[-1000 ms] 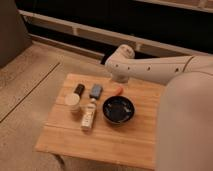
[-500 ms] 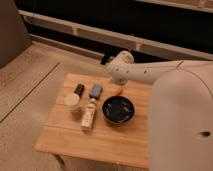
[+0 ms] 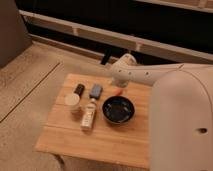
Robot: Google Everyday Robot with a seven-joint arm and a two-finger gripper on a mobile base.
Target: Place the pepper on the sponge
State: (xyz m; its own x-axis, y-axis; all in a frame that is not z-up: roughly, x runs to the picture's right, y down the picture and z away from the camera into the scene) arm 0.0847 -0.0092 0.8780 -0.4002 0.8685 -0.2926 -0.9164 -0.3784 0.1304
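Observation:
The pepper (image 3: 118,92), a small orange-red piece, lies on the wooden table (image 3: 100,135) just behind the black bowl (image 3: 118,109), partly under my arm. To its left sits the blue-grey sponge (image 3: 96,90), flat on the table. My gripper (image 3: 118,82) is at the end of the white arm, directly above the pepper at the table's back edge. The arm's bulk covers the fingers.
A small dark cylinder (image 3: 79,89) stands left of the sponge, with a pale round cup (image 3: 73,101) in front of it. A pale bottle (image 3: 88,116) lies between cup and bowl. My white arm body (image 3: 182,120) fills the right side.
The arm has shifted slightly. The gripper end now sits lower over the pepper. The table objects have not moved.

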